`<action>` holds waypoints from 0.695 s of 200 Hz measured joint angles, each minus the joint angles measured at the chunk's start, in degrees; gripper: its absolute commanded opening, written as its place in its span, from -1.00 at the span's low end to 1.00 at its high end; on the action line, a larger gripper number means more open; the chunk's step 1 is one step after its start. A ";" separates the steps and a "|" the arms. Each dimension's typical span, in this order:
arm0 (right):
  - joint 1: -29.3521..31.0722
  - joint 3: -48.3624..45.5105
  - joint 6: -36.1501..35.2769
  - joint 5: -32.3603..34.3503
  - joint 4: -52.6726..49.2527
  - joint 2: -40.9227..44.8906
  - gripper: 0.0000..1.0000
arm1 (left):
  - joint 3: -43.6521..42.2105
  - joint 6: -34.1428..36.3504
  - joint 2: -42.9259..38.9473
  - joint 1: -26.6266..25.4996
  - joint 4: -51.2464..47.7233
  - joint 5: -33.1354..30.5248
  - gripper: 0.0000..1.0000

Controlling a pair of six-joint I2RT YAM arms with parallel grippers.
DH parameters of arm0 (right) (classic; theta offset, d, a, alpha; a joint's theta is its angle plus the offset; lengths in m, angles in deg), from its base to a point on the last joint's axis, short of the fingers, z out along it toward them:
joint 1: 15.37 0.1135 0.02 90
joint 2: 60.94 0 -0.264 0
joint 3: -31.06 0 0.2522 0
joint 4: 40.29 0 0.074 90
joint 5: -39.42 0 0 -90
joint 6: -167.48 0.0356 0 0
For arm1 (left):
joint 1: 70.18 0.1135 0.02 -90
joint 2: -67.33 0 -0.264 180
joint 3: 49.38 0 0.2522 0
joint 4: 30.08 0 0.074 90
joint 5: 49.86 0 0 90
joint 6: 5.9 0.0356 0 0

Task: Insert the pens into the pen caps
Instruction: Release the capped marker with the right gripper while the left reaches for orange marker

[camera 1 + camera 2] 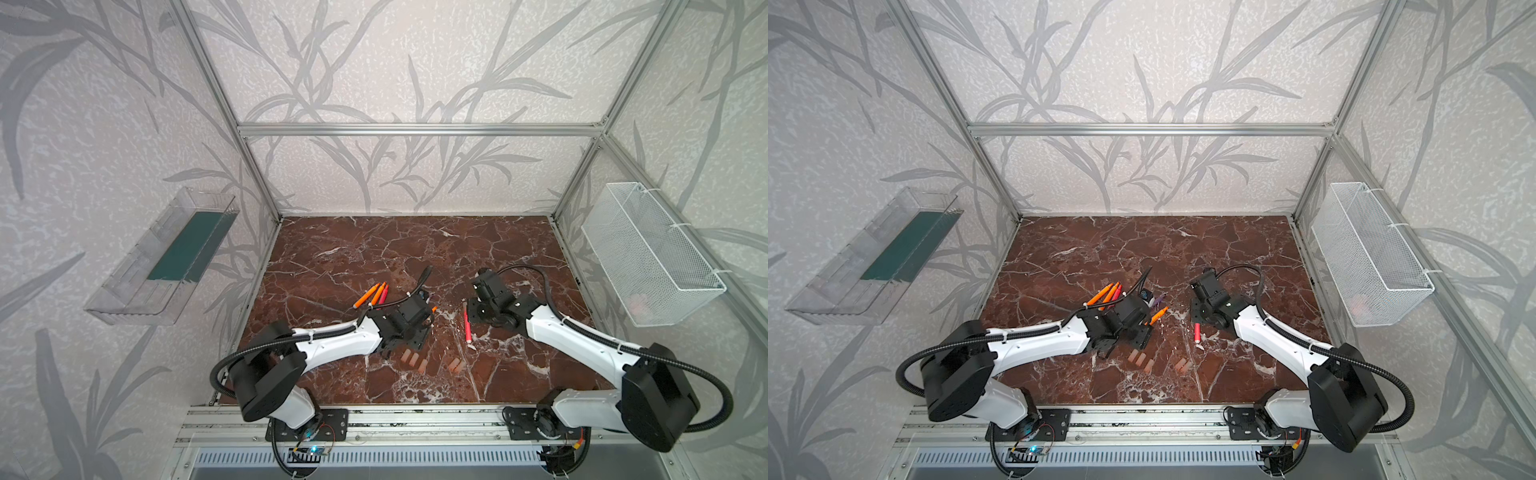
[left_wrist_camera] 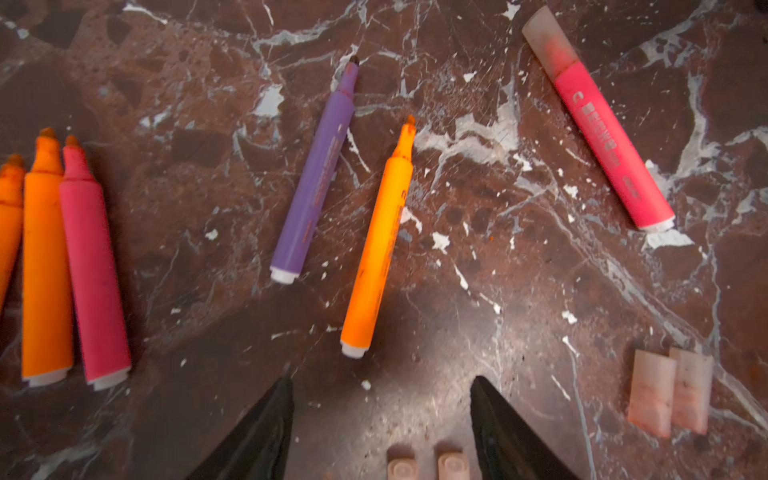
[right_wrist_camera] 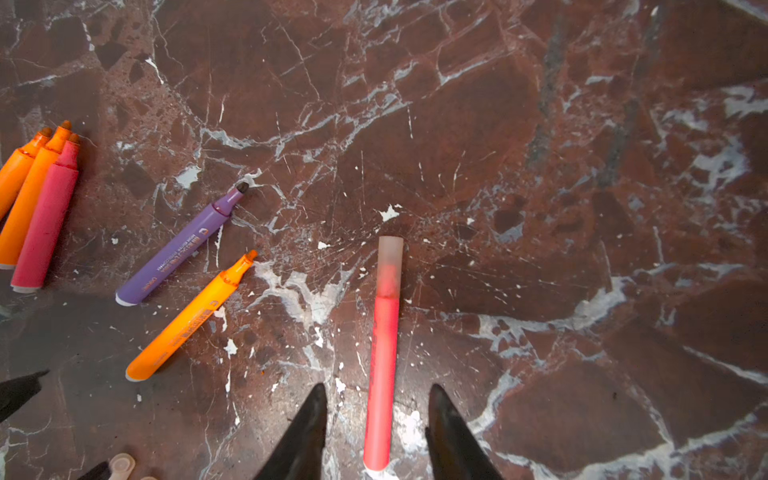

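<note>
In the left wrist view my left gripper [image 2: 382, 379] is open and holds nothing. It hangs over two pen caps [image 2: 427, 466] lying flat. An orange pen [image 2: 378, 237] and a purple pen [image 2: 313, 174] lie uncapped just beyond it. Two more caps [image 2: 669, 395] lie off to one side. A red-pink pen [image 3: 383, 365] with a cap [image 3: 390, 259] on its tip rests on the table. My right gripper [image 3: 377, 386] is open, a finger on either side of this pen's butt, not touching. Three uncapped pens [image 1: 373, 295] lie together.
The brown marble tabletop [image 1: 415, 249] is fenced by aluminium posts. A clear plastic bin [image 1: 162, 266] hangs on the left wall and a white mesh basket [image 1: 652, 257] on the right wall. Several loose caps [image 1: 419, 361] lie near the front.
</note>
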 measured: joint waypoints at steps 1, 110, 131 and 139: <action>0.00 -0.07 0.00 0.00 0.02 0.09 -0.18 | 0.11 0.04 0.15 0.00 -0.02 0.02 0.30; 0.00 -6.88 0.33 0.00 1.68 9.09 -0.14 | 7.78 1.99 13.16 -0.20 -2.89 -2.16 0.17; 0.00 -6.88 0.33 -0.07 1.75 9.35 -0.14 | 8.39 1.95 13.46 -0.20 -3.39 -2.71 0.03; 0.00 -6.88 0.33 -0.20 1.73 9.40 -0.14 | 8.55 2.01 13.64 -0.20 -3.39 -2.84 -0.01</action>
